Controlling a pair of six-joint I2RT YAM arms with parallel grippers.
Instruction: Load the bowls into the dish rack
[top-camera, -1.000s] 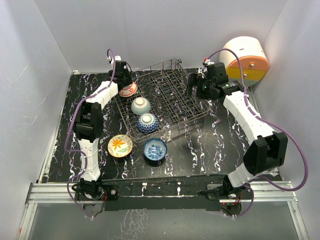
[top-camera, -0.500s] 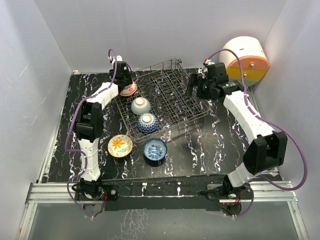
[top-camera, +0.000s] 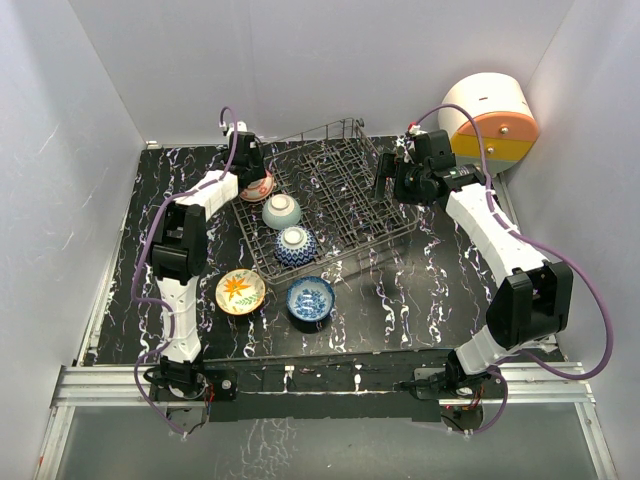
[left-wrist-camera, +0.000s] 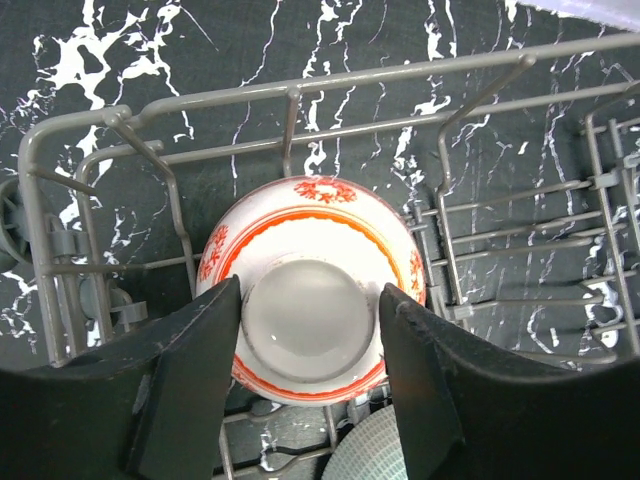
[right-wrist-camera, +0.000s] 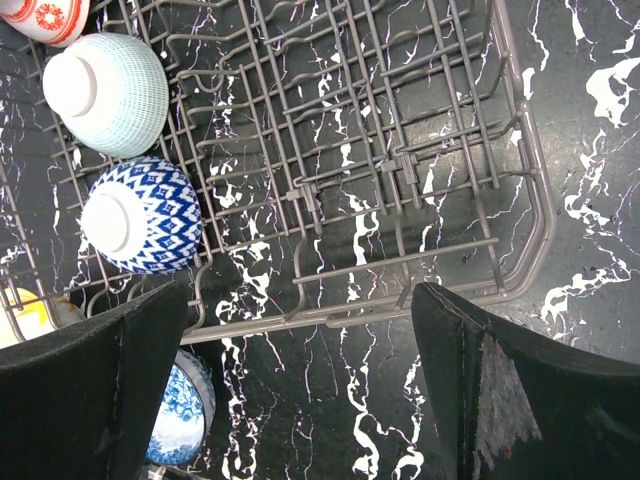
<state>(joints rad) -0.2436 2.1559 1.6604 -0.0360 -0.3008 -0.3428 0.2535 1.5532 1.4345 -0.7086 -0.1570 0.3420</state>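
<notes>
bowls (top-camera: 282, 211) are partly loaded into the dish rack (top-camera: 345, 195).

top view: the orange-red bowl (top-camera: 260, 185) sits in the rack's far left corner under the left gripper (top-camera: 250, 168). along the rack's left side, nearer the arms, lie a grey-green bowl and then a blue patterned bowl (top-camera: 296, 245), both upside down. a yellow-orange floral bowl (top-camera: 240, 291) and a blue-white bowl (top-camera: 311, 298) wait on the table just outside the rack's near left corner. compared with a second ago, the left gripper and its bowl have edged slightly further into the rack. the right gripper (top-camera: 392, 172) hovers over the rack's right side, barely shifted, and the other four bowls have not moved. the third bowl looks nearly placed, with two left to load.

left wrist view: the orange-red bowl (left-wrist-camera: 310, 330) is upside down inside the rack's (left-wrist-camera: 290, 95) corner wires. the left gripper (left-wrist-camera: 310, 310) is about half open, and its fingers (left-wrist-camera: 190, 380) are opening on either side of the bowl's pale foot, so it appears to be letting go of the bowl.

right wrist view: the right gripper (right-wrist-camera: 300, 330) is spread wide with nothing between its fingers. it looks down on bare rack (right-wrist-camera: 400, 160) wires, with the grey-green bowl (right-wrist-camera: 110, 90) and blue patterned bowl (right-wrist-camera: 140, 220) at the rack's left side.
</notes>
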